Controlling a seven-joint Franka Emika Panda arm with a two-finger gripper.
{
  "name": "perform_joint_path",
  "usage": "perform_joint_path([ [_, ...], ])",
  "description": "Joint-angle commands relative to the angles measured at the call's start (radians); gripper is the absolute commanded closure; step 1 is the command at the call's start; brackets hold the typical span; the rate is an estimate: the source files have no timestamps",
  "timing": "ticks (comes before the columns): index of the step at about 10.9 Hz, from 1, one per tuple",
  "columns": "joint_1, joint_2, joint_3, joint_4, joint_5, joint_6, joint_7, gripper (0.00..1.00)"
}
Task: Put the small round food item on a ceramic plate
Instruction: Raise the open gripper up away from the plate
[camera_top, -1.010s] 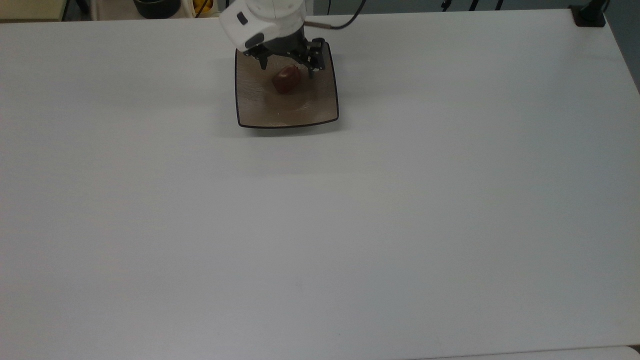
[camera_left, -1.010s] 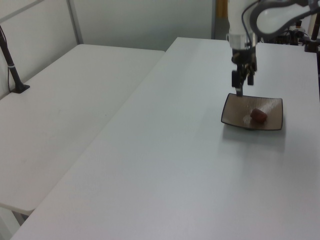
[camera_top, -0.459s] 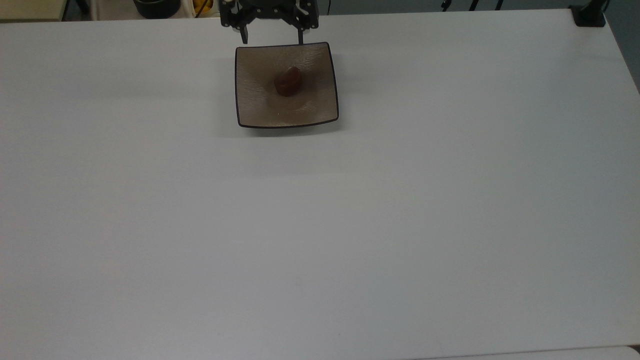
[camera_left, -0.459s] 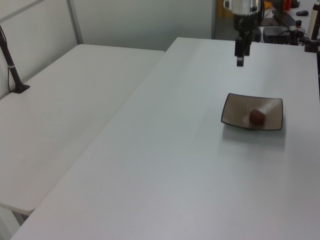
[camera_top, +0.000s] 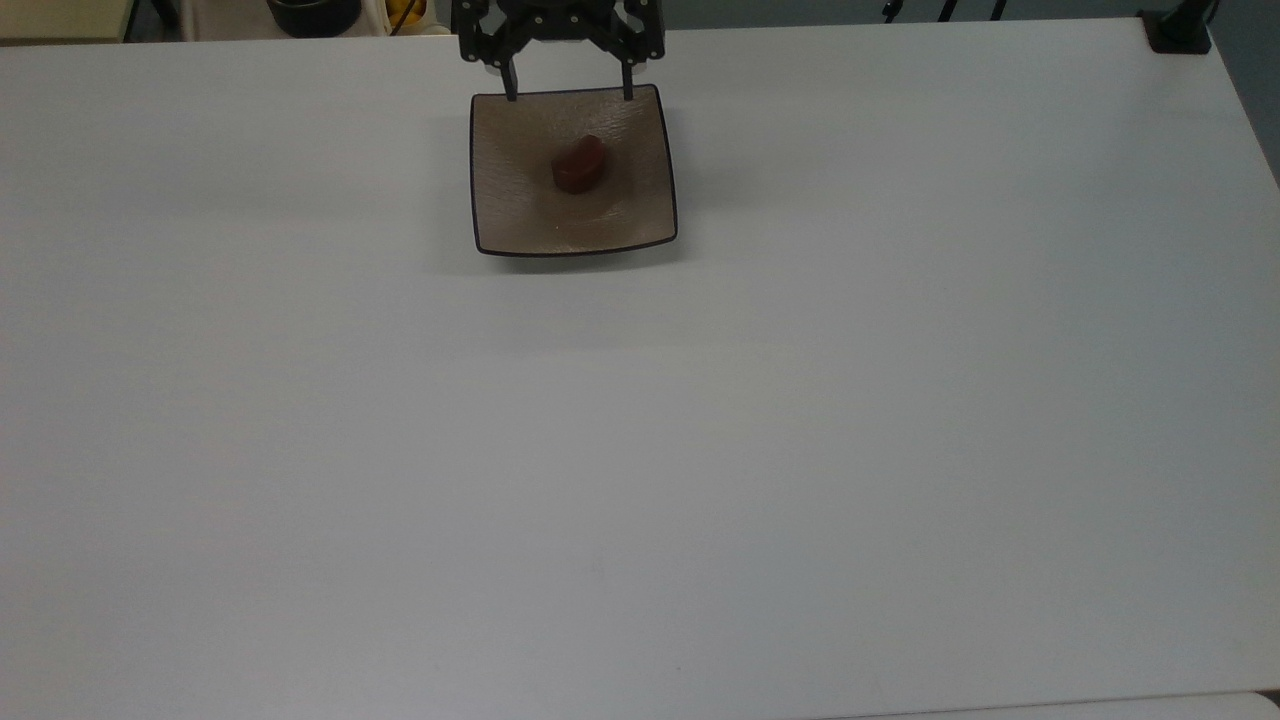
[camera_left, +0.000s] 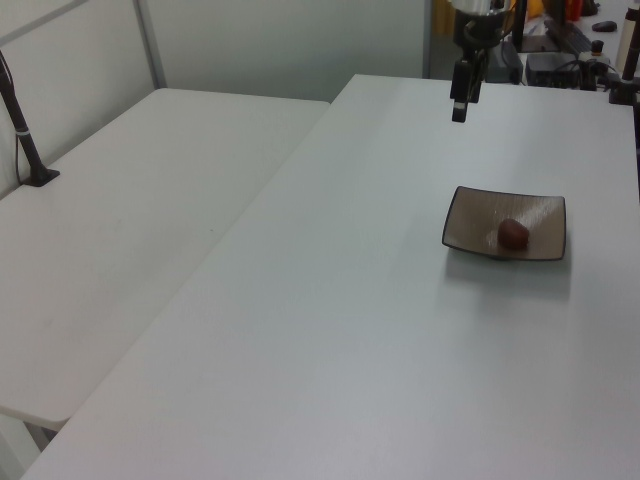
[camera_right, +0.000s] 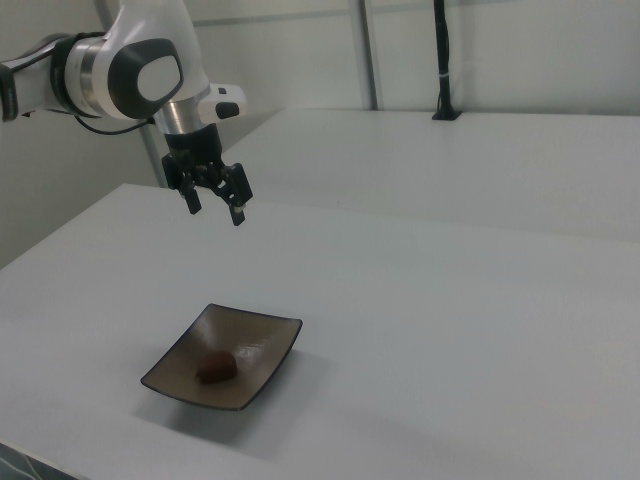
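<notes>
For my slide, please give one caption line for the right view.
Small round food item resting on the ceramic plate; gripper raised above, jaws open and empty.

gripper (camera_top: 568, 93): now at the top edge of the top view, over the ceramic plate's (camera_top: 510, 215) far rim, no longer low over its centre | fingers (camera_right: 238, 215): spread, empty | small round food item (camera_top: 579, 166): uncovered, turned slightly in the dip | left view: gripper (camera_left: 459, 112) sits high, upper right
</notes>
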Motion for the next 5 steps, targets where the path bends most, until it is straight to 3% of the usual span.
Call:
perform_joint_path([
  [1,0.053,-0.026,-0.079,-0.012,0.003,0.017,0.014,0.00],
  [3,0.104,-0.026,-0.148,-0.012,0.001,0.016,-0.006,0.00],
  [5,0.105,-0.028,-0.149,-0.031,-0.026,-0.006,-0.017,0.00],
])
